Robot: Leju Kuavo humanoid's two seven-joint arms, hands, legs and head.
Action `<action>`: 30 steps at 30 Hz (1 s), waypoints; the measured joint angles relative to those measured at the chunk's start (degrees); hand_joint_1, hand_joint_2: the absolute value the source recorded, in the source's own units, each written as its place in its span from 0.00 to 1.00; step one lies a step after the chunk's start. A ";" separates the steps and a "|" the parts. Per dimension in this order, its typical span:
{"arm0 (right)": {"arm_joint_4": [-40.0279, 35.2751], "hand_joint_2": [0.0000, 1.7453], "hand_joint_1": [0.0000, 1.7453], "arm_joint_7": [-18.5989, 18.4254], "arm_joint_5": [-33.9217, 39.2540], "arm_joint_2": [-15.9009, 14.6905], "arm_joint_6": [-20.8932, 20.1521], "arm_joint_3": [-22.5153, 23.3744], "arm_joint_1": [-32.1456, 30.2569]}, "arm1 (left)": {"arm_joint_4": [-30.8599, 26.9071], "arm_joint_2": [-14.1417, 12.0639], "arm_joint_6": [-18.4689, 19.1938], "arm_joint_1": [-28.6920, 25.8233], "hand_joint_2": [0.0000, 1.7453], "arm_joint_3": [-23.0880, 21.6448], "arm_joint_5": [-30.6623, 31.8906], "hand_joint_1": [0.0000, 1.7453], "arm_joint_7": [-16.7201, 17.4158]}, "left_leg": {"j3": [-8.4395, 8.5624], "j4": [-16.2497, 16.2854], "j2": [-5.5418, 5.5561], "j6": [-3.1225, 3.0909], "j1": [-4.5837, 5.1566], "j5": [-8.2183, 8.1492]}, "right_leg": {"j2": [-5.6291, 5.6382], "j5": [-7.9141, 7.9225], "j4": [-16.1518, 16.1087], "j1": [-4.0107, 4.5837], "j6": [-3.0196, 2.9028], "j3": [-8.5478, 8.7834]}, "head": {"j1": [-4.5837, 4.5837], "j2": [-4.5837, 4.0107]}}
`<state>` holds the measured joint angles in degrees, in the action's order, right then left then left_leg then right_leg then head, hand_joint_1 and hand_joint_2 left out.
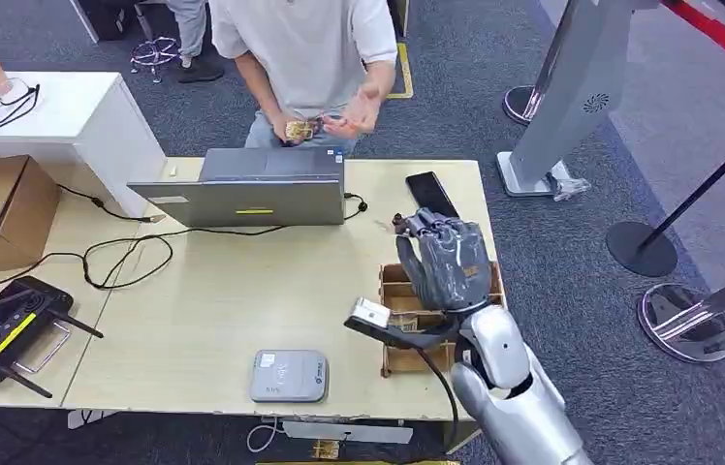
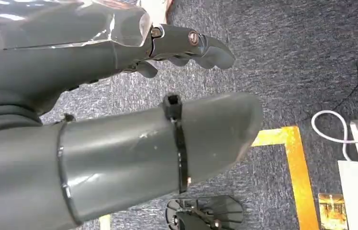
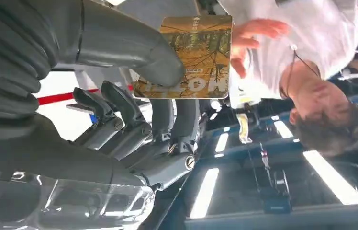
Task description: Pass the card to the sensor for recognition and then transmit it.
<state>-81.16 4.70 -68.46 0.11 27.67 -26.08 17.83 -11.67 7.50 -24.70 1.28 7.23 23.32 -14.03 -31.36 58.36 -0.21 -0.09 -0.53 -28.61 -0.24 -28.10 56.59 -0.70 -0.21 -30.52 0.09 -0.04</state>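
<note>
Even, bright indoor light over the head view; soft, short shadows lay under the laptop (image 1: 247,189) and cables, well left of my right hand (image 1: 446,260). Mild wide-angle bend at the picture's edges. Past my right hand (image 3: 134,139), long ceiling lights (image 3: 206,191) glared white and blew out, and the far background went soft. The card (image 3: 186,57) against my thumb stayed sharp and well lit. My left hand (image 2: 119,134) sat close to the lens, slightly soft, with a pale sheen on its thumb and glare on the clear cover (image 2: 72,21); the carpet (image 2: 287,62) beyond was crisp.
</note>
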 joint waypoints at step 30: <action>23.93 1.00 1.00 1.80 3.09 11.24 4.81 -3.15 18.29 | 0.00 0.28 2.16 3.89 0.00 -0.09 3.02 0.00 9.79 | -0.01 0.00 0.03 0.01 0.00 0.17 | -0.05 0.07 0.14 0.00 -0.11 -0.06 | 0.00 0.00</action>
<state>-57.23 6.49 -65.37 11.34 32.48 -29.22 36.12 -11.67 7.78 -22.53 5.17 7.15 26.34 -4.24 -31.37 58.36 -0.18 -0.07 -0.53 -28.44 -0.29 -28.03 56.73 -0.70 -0.32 -30.58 0.09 -0.04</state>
